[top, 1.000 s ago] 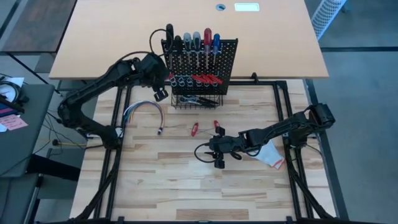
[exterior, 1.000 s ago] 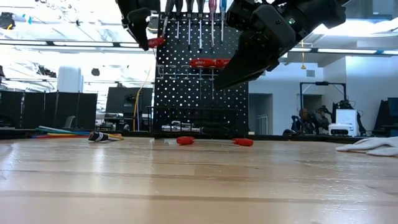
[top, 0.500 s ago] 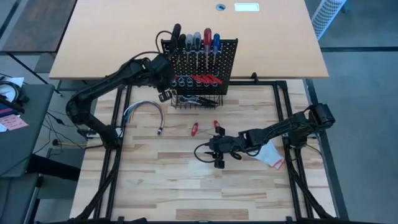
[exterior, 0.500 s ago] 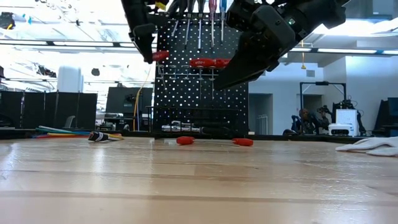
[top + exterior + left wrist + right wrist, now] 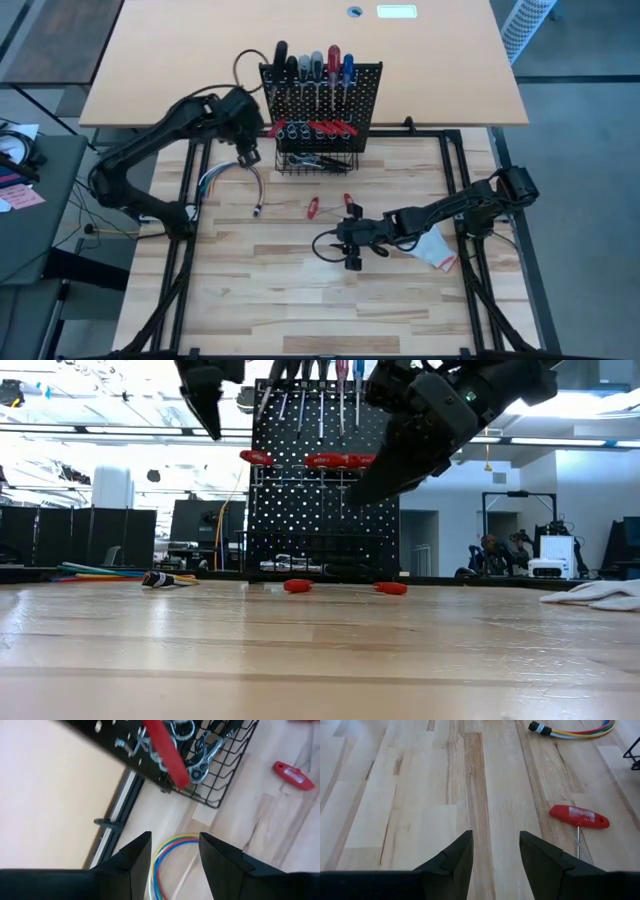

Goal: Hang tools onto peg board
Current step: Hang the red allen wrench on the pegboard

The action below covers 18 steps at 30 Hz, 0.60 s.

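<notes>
The light wooden slatted worktop (image 5: 300, 290) is carrying the tools, the wires and the glove, and the small upright black perforated metal peg board (image 5: 345, 100) is standing at its far edge, with a black wire basket (image 5: 315, 163) sitting at its base. Screwdrivers with black, grey, red and blue handles (image 5: 312, 63) are hanging upright along the top of the board, and red-handled tools (image 5: 322, 127) are resting in the row of silver ring holders (image 5: 290, 130) lower down. The left arm is reaching toward the left side of the board, and the left claw (image 5: 250, 152) is hovering just beside the board's left edge, above the worktop, with its fingers (image 5: 131, 860) parted and nothing between them. The right arm is lying low across the right half of the worktop, and the right claw (image 5: 350, 250) is sitting near the centre with its fingers (image 5: 455, 857) apart and gripping nothing. A white glove (image 5: 437, 250) is lying beside the right arm. A bundle of multicoloured wires (image 5: 232, 176) is curling on the worktop below the left claw. Two small red-handled tools are lying loose in front of the basket: one (image 5: 313, 207) to the left and one (image 5: 349, 203) just beside the right claw.
</notes>
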Each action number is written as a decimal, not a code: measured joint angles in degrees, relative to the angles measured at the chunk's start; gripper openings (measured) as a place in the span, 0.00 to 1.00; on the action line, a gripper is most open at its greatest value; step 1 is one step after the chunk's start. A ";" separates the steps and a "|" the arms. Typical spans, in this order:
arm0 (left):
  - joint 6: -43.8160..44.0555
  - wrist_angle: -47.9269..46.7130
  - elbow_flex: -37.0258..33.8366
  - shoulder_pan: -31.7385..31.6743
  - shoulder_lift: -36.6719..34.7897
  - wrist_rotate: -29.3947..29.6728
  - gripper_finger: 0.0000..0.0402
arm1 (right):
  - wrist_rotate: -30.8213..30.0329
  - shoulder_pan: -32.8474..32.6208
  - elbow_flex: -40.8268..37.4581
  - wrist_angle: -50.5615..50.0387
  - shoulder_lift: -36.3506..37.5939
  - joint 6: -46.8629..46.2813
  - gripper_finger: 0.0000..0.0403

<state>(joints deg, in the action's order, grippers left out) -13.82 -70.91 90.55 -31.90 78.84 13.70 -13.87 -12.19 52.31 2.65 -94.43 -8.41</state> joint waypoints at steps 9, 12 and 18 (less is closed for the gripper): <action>3.18 7.49 -19.82 2.05 -18.60 0.06 0.40 | 0.12 0.28 -3.95 0.95 -0.49 0.27 0.41; 6.27 12.93 -30.10 4.13 -26.57 0.09 0.40 | 0.53 1.69 -5.91 5.14 -0.57 0.43 0.43; 16.10 22.64 -48.93 12.50 -39.25 0.08 0.40 | 0.52 8.97 -6.49 -0.13 -0.16 3.77 0.54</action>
<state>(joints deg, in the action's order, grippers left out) 2.27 -48.27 41.62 -19.40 39.58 13.78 -13.34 -3.21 45.82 2.52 -94.59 -4.64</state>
